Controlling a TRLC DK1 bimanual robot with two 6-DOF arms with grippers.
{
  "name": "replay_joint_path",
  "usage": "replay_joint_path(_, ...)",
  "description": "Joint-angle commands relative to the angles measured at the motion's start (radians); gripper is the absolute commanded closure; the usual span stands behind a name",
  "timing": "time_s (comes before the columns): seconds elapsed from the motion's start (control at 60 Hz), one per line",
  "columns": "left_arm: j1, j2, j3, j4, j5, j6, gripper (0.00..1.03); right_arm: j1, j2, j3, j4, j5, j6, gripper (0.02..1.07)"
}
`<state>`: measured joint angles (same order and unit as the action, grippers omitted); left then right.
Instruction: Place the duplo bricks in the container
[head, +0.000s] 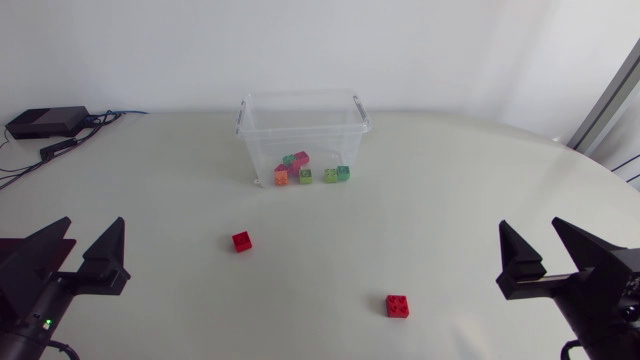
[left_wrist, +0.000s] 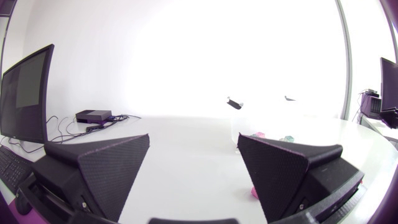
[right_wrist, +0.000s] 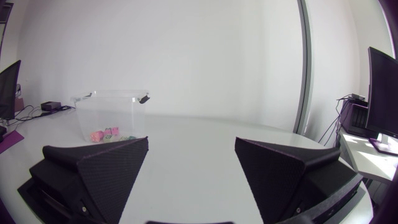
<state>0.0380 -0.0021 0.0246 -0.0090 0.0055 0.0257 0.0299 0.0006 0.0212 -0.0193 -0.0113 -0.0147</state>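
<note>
Two red duplo bricks lie loose on the white table: one (head: 241, 241) left of centre, the other (head: 397, 305) nearer the front, right of centre. A clear plastic container (head: 302, 137) stands at the back middle with several coloured bricks (head: 310, 171) inside. My left gripper (head: 68, 248) rests open at the front left, empty. My right gripper (head: 548, 246) rests open at the front right, empty. In the left wrist view the left gripper (left_wrist: 193, 165) faces the container (left_wrist: 261, 118), and a brick (left_wrist: 254, 191) peeks out beside one finger. The right gripper (right_wrist: 191, 163) has the container (right_wrist: 112, 115) ahead of it, off to one side.
A black box (head: 45, 122) with cables (head: 60, 146) sits at the table's far left corner. The table edge curves round at the right.
</note>
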Motion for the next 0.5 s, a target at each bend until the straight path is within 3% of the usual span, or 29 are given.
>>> replay_joint_path(0.0,-0.007,-0.012,-0.023,0.001,-0.002,-0.015,0.04,-0.004,-0.005,-0.021,0.010,0.004,0.002,0.06)
replay_joint_path(0.483,-0.012,-0.012,0.008,0.001,-0.002,-0.013,0.04,0.013,-0.005,0.010,-0.002,-0.001,-0.001,0.06)
